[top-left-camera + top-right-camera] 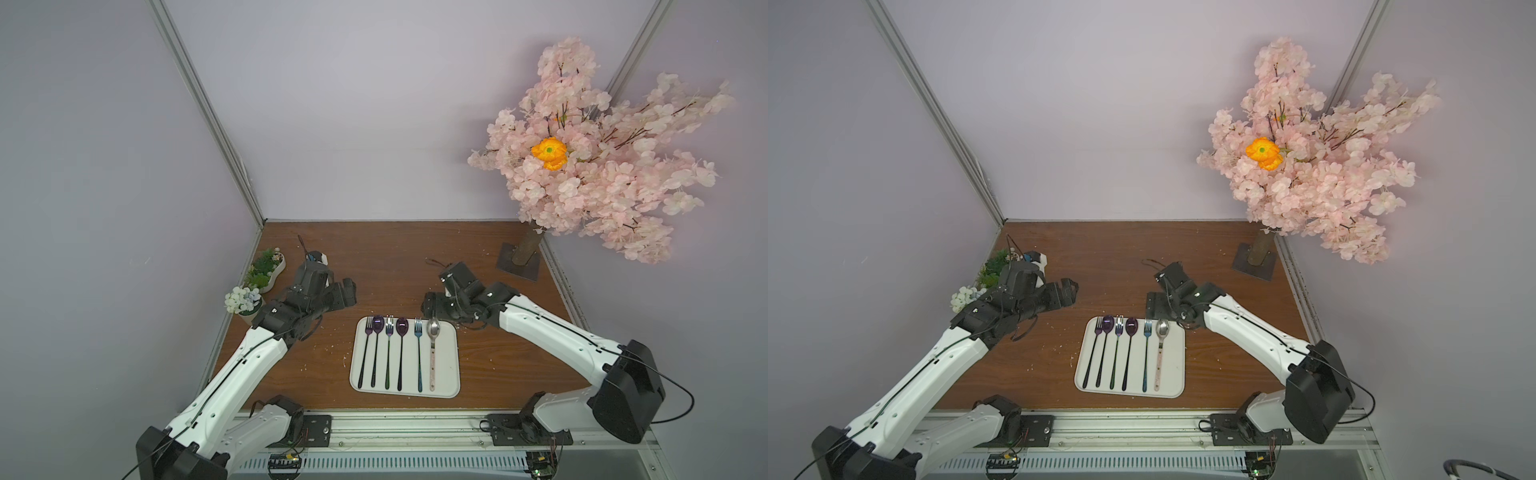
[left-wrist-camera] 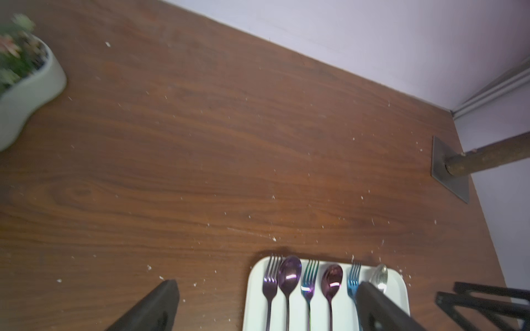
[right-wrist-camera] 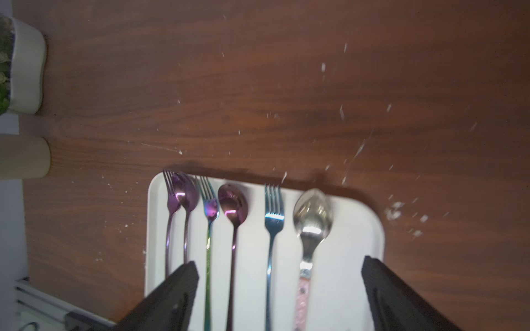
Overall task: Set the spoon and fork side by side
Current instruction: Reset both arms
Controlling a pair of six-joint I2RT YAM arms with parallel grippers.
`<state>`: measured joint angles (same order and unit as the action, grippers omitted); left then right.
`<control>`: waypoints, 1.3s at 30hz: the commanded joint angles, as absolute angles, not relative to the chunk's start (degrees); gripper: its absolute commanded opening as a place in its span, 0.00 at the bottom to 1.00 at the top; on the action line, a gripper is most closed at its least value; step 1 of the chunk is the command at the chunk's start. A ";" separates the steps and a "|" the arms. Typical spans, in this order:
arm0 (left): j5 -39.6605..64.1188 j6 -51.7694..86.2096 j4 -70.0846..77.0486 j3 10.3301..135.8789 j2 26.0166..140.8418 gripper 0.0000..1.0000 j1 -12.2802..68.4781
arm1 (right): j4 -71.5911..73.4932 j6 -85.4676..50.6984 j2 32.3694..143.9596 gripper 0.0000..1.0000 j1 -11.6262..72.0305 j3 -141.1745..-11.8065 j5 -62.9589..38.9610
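Note:
A white tray (image 1: 451, 361) at the table's front middle holds several utensils lying parallel, heads away from me. At its right end a silver spoon (image 1: 433, 330) with a pink handle lies beside a blue fork (image 1: 418, 332). To their left lie two purple spoons, a purple fork and a rainbow fork. My right gripper (image 3: 279, 265) hangs open over the tray, with the silver spoon (image 3: 312, 212) and blue fork (image 3: 274, 206) lying loose between and ahead of its fingers. My left gripper (image 2: 266, 285) is open and empty, above the table just left of the tray's far end.
A pink blossom tree (image 1: 594, 158) stands on a dark base plate (image 1: 517, 264) at the back right corner. A white planter (image 1: 266, 270) and a small flower pot (image 1: 245, 301) sit along the left wall. White crumbs dot the wooden table.

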<state>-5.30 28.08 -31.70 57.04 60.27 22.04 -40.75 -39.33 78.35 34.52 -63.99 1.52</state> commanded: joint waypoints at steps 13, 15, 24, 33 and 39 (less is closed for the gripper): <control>-14.46 10.22 13.58 30.73 59.14 0.99 5.02 | 39.66 1.29 70.53 0.99 5.82 -27.38 -8.25; -13.49 8.17 22.19 24.74 57.93 0.99 4.84 | 46.36 -1.45 74.11 0.99 2.96 -24.55 -9.71; -10.60 5.42 39.58 17.52 65.91 0.99 4.40 | 53.47 4.69 80.60 0.99 1.94 -21.68 -8.33; -8.18 -1.98 62.42 13.40 79.00 0.99 4.31 | 75.31 2.44 87.58 0.99 1.60 -12.34 -3.93; -5.55 1.06 71.71 12.38 87.42 0.99 1.48 | 73.84 0.94 88.24 0.99 1.41 -13.27 -1.09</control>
